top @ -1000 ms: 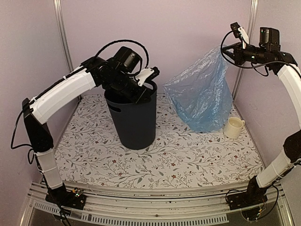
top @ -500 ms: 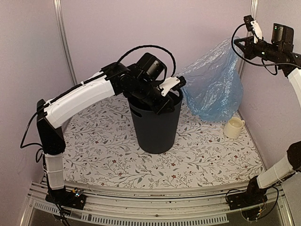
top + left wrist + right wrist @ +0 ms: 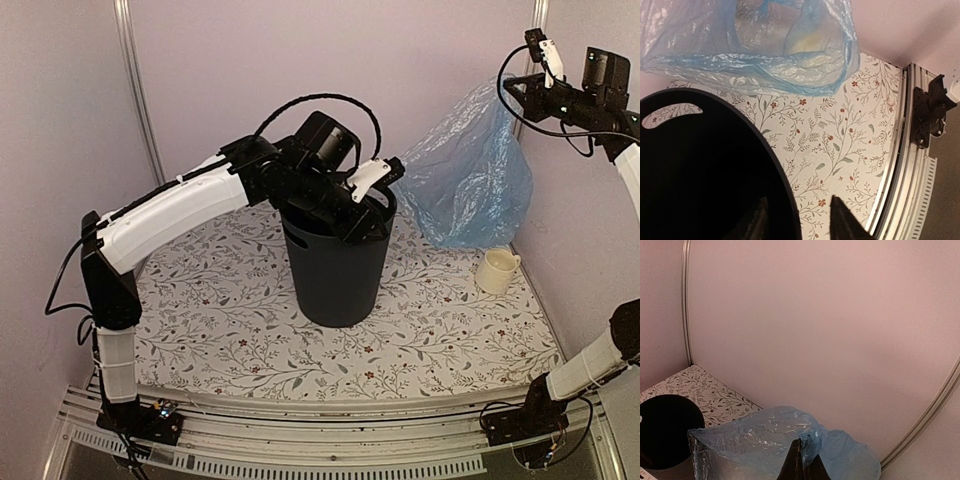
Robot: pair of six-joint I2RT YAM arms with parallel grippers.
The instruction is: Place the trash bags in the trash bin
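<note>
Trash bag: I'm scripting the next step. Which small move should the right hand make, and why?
Probably swing the trash bag left over the trash bin: the right hand holds it raised beside the bin, whose rim the left hand has let go of.

No writing, label, brand mark or number can be read in any view. The trash bin [image 3: 335, 280], the trash bag [image 3: 470, 190] and the cream mug [image 3: 495, 272] show plain surfaces. The table cover [image 3: 200, 320] carries only a floral print.
</note>
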